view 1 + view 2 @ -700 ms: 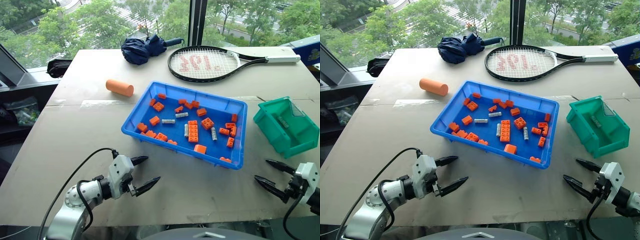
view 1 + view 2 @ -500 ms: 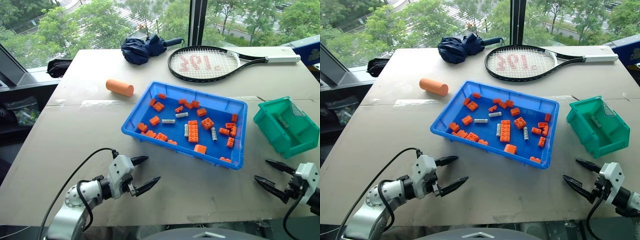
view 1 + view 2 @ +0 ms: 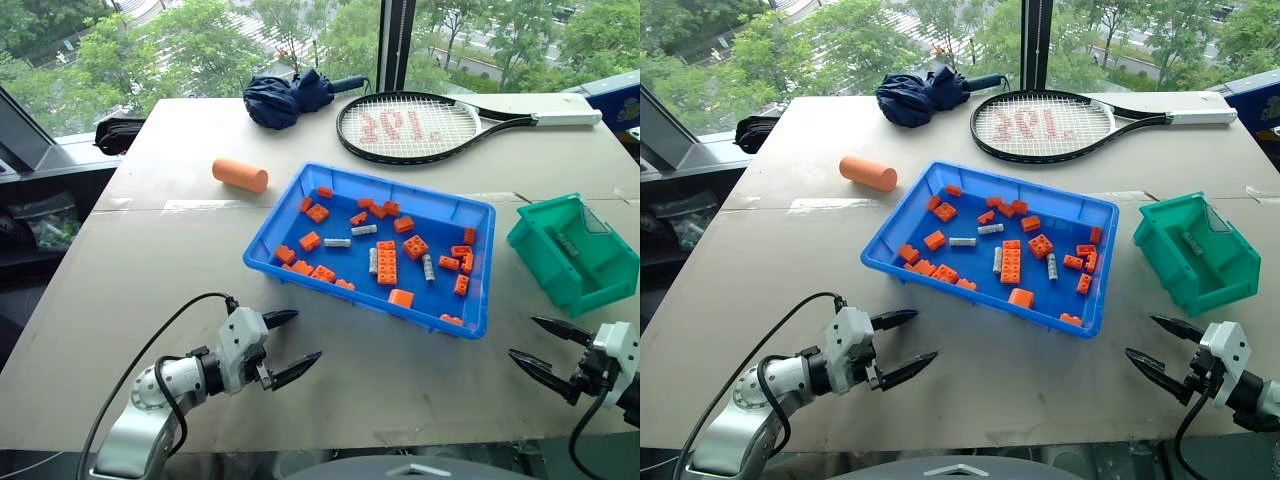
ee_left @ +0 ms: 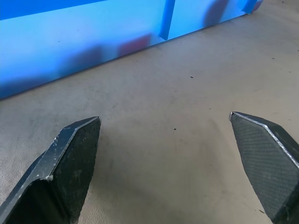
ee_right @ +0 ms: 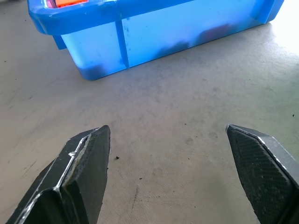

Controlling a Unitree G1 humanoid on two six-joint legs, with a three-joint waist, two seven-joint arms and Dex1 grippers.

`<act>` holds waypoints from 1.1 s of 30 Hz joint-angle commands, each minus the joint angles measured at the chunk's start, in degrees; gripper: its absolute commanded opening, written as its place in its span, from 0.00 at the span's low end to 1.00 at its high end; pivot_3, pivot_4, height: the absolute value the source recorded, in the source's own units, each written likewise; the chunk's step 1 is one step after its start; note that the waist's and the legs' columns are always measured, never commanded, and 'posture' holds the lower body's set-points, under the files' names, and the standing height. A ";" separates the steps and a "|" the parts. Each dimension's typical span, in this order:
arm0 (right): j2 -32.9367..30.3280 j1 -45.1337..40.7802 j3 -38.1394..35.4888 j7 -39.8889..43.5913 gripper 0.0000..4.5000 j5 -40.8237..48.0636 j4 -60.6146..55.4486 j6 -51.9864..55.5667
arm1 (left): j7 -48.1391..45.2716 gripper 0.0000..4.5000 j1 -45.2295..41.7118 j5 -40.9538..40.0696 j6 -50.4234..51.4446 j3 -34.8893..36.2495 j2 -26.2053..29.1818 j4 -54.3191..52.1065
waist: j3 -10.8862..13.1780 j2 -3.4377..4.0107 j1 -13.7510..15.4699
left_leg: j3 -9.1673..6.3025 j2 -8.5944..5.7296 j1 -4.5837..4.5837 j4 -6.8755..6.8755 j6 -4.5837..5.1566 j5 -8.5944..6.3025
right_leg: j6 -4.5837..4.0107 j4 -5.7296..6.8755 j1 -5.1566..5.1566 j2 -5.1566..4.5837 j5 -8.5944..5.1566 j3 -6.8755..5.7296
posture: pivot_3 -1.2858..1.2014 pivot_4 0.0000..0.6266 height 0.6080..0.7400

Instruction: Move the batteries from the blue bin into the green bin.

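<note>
A blue bin sits near the middle of a brown tabletop, turned at a slight angle, holding a scatter of orange toy bricks and four silver batteries. Two batteries lie toward the bin's far side and two stand lengthwise nearer its centre, on either side of a long orange brick. The green bin stands at the tabletop's right edge, just beside the blue bin but apart from it, with one small silver-grey piece lying inside.

Near the front edge of the tabletop, the left gripper hangs over bare surface short of the blue bin's near-left corner, its two black fingers spread wide and holding nothing. The right gripper hovers by the front right corner of the tabletop, in front of the green bin, its fingers likewise spread wide and empty; its wrist view looks at the blue bin's outer wall.

At the far edge lie a tennis racket and a folded navy umbrella. An orange foam cylinder rests to the left of the blue bin's far-left corner.
</note>
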 commanded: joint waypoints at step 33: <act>-7.12 -55.26 38.20 -35.77 0.88 0.48 -23.36 74.68 | -11.66 1.00 -27.31 -23.18 22.81 13.76 26.42 -11.30 | 0.23 -0.03 -0.26 | -1.02 -0.11 -1.15 0.38 -0.66 0.41 | -0.12 0.09 -0.57 0.10 0.09 -1.15 | 0.52 0.24 1.00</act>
